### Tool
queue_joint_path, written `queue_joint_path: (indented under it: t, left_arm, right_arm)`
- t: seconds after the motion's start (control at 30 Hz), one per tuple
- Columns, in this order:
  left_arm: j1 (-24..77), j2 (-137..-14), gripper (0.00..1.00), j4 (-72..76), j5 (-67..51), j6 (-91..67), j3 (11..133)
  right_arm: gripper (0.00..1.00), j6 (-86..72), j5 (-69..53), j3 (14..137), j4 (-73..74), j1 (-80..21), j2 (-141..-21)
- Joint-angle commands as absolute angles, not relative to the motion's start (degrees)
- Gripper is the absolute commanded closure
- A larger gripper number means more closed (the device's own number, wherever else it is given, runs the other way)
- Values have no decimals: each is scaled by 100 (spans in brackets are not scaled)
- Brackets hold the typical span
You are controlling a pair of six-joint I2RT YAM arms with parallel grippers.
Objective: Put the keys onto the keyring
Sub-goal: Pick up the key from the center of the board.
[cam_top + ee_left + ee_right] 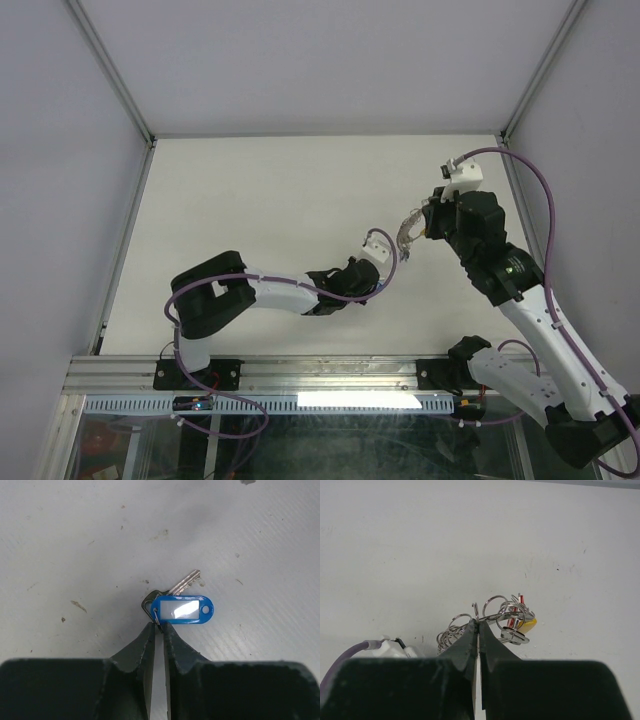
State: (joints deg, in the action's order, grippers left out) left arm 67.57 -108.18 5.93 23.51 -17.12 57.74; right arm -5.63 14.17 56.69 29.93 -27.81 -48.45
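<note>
Left claw [159,626] closes on the blue-tagged key [182,608] just left of the keyring [487,616], which the right claw [478,623] pinches.

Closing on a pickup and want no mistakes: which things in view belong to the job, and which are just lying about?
Job: blue-tagged metal key; silvery coiled metal keyring, held in the right claw; red- and yellow-tagged keys bunched with it.
Lying about: brown specks on the white table.
</note>
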Motion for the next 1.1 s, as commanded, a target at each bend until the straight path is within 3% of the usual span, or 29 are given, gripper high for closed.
queue_joint_path:
  t: [0.0, 0.13, 0.33, 0.67, 0.83, 1.07]
  left_arm:
    - [6813, -10828, 92, 782, 2312, -1737, 5989]
    - [6820, -10794, 100, 843, 2416, -1653, 5959]
    - [6783, -10506, 100, 1139, 2567, -1168, 5697]
    - [6280, -9458, 100, 3148, 1262, -166, 4012]
    - [6275, -8770, 100, 4150, 973, 523, 3228]
    - [6250, -7205, 100, 3977, 487, 971, 2918]
  right_arm:
    - [100, -611, 1236, 5854, 2641, -2725, -4777]
    - [100, -615, 1150, 5796, 2628, -2719, -4764]
    - [100, -441, 1018, 5669, 2510, -2718, -4638]
    - [100, -306, 660, 5519, 2396, -2717, -4514]
    - [100, 13, -70, 5335, 2105, -2723, -4368]
    - [100, 283, -1362, 4424, 694, -2718, -3896]
